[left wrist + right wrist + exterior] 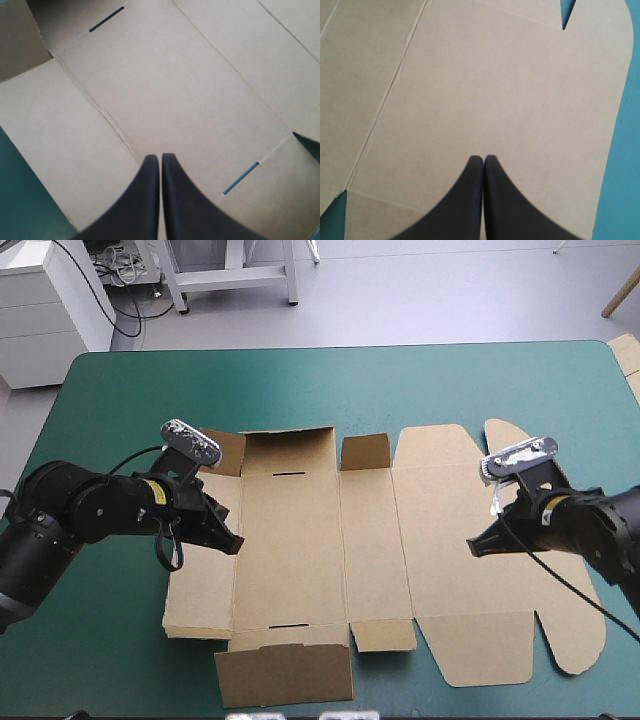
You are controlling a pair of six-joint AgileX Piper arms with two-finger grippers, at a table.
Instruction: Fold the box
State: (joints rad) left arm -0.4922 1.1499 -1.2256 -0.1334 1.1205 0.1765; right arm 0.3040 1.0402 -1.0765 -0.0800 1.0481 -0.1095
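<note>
**Box (330, 540) flat at frame centre; both grippers clenched and empty.**
The brown box lay unfolded on the teal-green table (110, 390), with its flaps at upper centre slightly raised. An edge of further board (627, 358) showed at upper right. The left gripper (237, 542) stood over a crease at centre left. The right gripper (472, 546) stood over the rounded panel at centre right. Each pair of black fingers met tip to tip and gripped nothing. Neither gripper was in contact with the board.
</note>
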